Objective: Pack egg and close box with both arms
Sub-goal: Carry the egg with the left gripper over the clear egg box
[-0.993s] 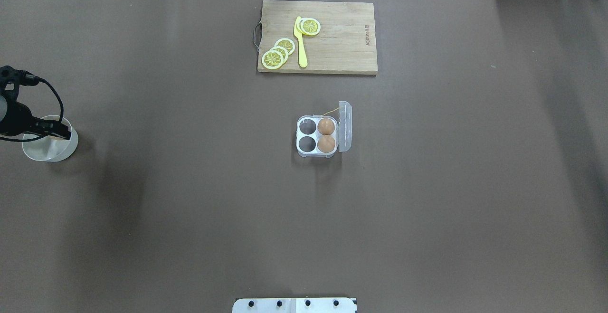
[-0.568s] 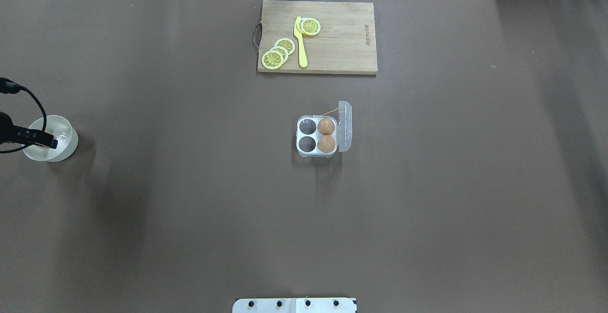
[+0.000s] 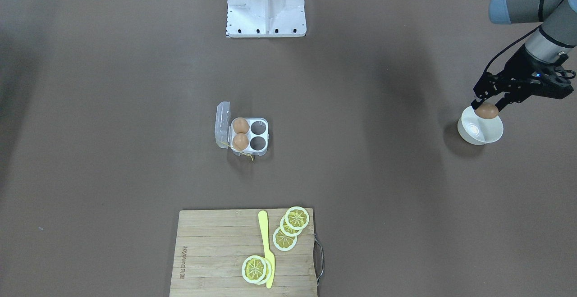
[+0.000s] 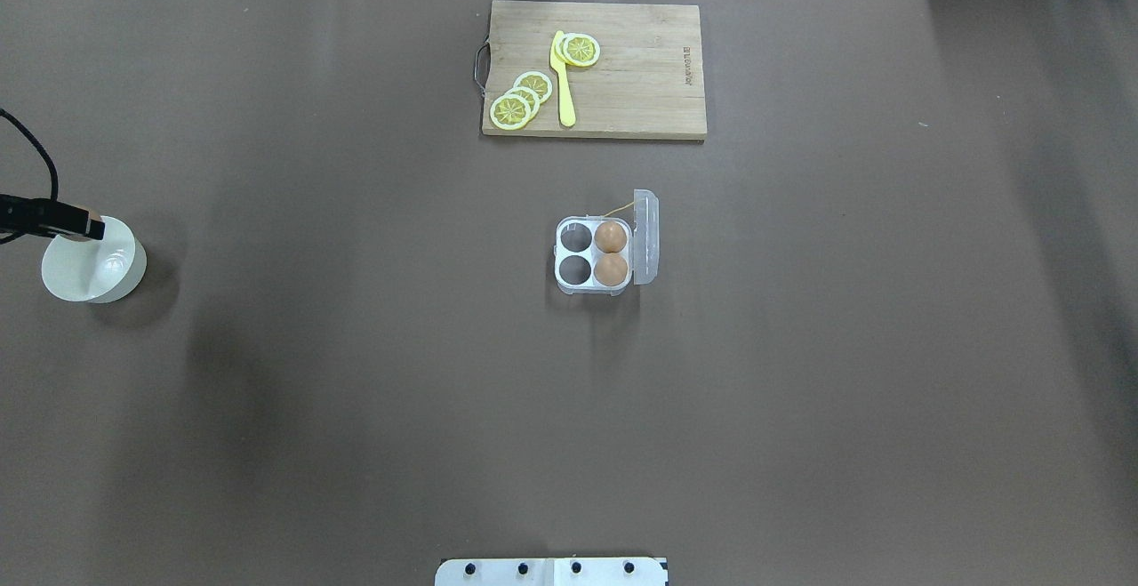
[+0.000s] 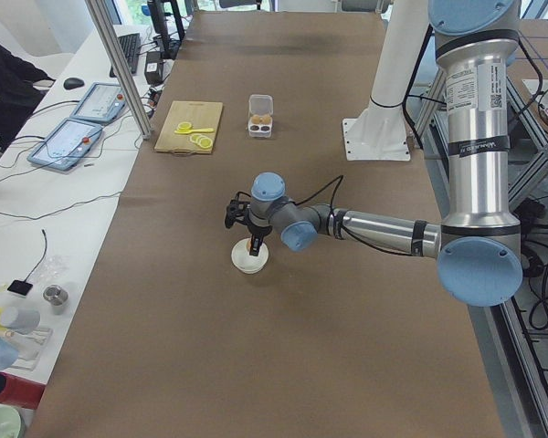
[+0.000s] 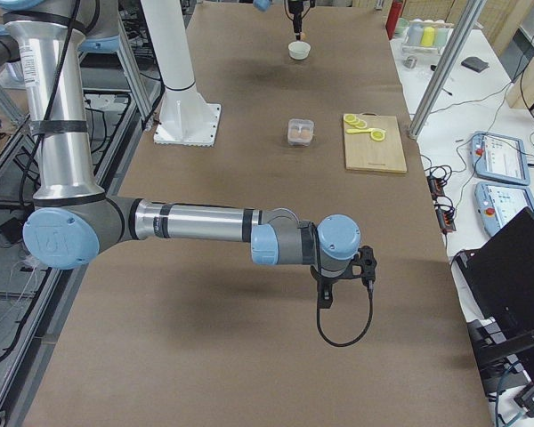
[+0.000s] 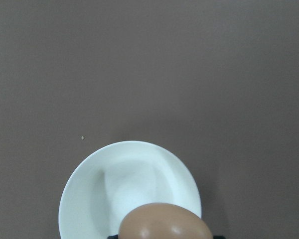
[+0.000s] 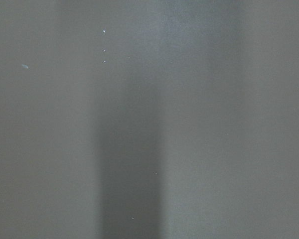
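My left gripper (image 3: 487,107) is shut on a brown egg (image 3: 487,111) and holds it just above the cream bowl (image 3: 469,137). The egg fills the bottom of the left wrist view (image 7: 164,221), over the bowl (image 7: 79,199). In the overhead view the gripper (image 4: 78,230) is at the far left edge. The clear four-cell box (image 4: 576,289) sits mid-table with its lid (image 4: 646,239) standing open. Two brown eggs (image 4: 610,236) fill its right-hand cells; the two left-hand cells are empty. My right gripper (image 6: 326,301) shows only in the exterior right view; it is empty, but I cannot tell whether it is open or closed.
A wooden cutting board (image 4: 640,79) with lemon slices (image 4: 511,110) and a yellow knife (image 4: 563,79) lies at the far side of the table. The white robot base (image 3: 266,4) stands at the near edge. Brown table surface lies between bowl and box.
My left gripper has risen out of the bowl with the egg in it and drawn back toward the table's left edge. The box has not moved.
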`<act>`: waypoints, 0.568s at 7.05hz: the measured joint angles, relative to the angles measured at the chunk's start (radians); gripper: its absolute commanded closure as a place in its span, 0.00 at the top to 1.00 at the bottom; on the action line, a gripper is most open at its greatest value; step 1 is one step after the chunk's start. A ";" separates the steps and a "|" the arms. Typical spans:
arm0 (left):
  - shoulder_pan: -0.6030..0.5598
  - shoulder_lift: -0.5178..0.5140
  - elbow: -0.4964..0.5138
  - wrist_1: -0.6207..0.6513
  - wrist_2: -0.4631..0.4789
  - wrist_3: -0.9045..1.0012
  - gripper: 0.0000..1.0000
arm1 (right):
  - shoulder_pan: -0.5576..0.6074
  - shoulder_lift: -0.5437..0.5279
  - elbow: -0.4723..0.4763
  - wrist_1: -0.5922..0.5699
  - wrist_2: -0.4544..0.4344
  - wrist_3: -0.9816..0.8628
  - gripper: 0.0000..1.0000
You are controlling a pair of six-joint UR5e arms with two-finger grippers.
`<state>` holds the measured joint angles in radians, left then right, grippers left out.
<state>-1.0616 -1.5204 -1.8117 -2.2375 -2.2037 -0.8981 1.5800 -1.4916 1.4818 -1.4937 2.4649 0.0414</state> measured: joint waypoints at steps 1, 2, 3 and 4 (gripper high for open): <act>0.002 -0.083 -0.011 -0.001 -0.008 -0.167 0.38 | 0.000 0.001 0.000 0.000 0.000 0.000 1.00; 0.028 -0.176 -0.013 -0.001 -0.007 -0.327 0.38 | 0.000 0.001 0.000 -0.001 -0.001 0.000 1.00; 0.090 -0.283 -0.006 0.000 0.028 -0.485 0.38 | 0.000 0.001 -0.001 -0.001 -0.001 0.000 1.00; 0.186 -0.402 0.026 0.002 0.122 -0.620 0.38 | 0.000 0.001 -0.001 -0.002 0.000 0.001 1.00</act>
<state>-0.8756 -1.9222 -1.7859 -2.2353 -2.0817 -1.5179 1.5800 -1.4903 1.4805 -1.4955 2.4646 0.0424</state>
